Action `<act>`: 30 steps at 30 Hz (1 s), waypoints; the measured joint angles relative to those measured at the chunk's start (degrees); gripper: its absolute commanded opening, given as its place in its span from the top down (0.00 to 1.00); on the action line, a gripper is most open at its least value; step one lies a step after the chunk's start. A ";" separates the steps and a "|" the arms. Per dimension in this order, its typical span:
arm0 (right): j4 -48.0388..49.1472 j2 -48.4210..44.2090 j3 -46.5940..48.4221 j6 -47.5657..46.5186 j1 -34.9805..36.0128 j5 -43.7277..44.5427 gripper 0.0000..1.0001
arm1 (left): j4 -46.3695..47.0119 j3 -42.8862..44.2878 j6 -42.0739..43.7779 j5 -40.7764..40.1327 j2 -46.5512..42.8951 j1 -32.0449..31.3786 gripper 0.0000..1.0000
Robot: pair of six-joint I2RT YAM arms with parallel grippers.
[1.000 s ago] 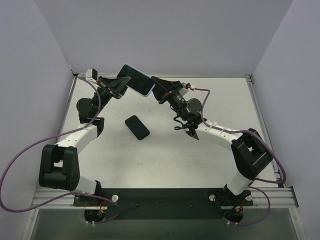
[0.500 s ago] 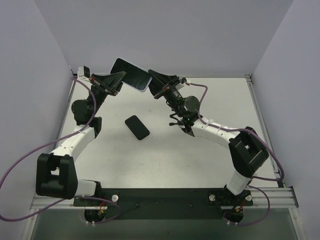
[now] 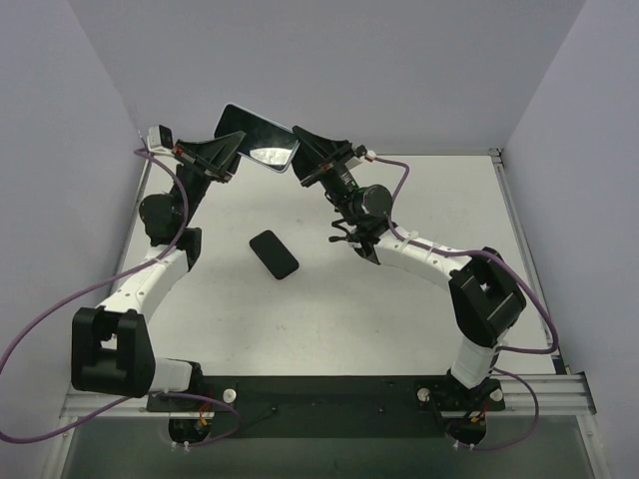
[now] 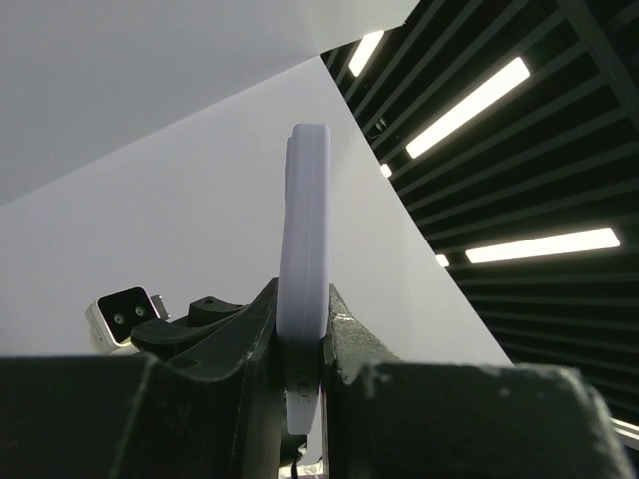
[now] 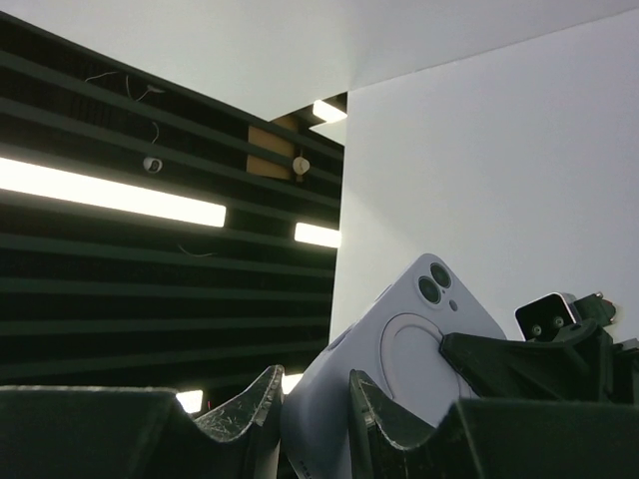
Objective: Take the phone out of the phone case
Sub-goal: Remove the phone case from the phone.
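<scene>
A phone in a lavender case [image 3: 258, 139] is held in the air above the table's far left, dark screen facing up. My left gripper [image 3: 232, 150] is shut on its left end. My right gripper [image 3: 300, 160] is shut on its right end. In the left wrist view the case [image 4: 305, 230] stands edge-on, clamped between my left gripper's [image 4: 300, 304] fingers. In the right wrist view the case's back [image 5: 419, 334] shows its camera lenses and ring, and its lower corner sits between my right gripper's [image 5: 315, 389] fingers. One of the left gripper's fingers presses on the case's back.
A black phone-shaped slab [image 3: 274, 253] lies flat on the white table [image 3: 399, 309], left of centre, below the held phone. Grey walls close in the table on the left, back and right. Purple cables hang from both arms.
Both grippers have lifted the cased phone higher and carried it back and to the left. The phone now lies flatter, and both arms stretch more upright.
</scene>
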 measured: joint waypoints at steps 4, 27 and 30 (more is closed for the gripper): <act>0.70 0.39 1.25 0.26 0.31 0.28 1.00 | -0.20 1.31 0.00 -0.15 -0.24 0.00 1.00; 3.48 0.48 2.97 1.31 2.08 0.37 1.00 | -2.27 2.54 -0.55 -0.52 -3.93 0.00 1.00; 3.69 0.55 3.06 1.57 2.10 0.37 1.00 | -2.73 2.93 -0.90 -0.50 -3.96 0.00 1.00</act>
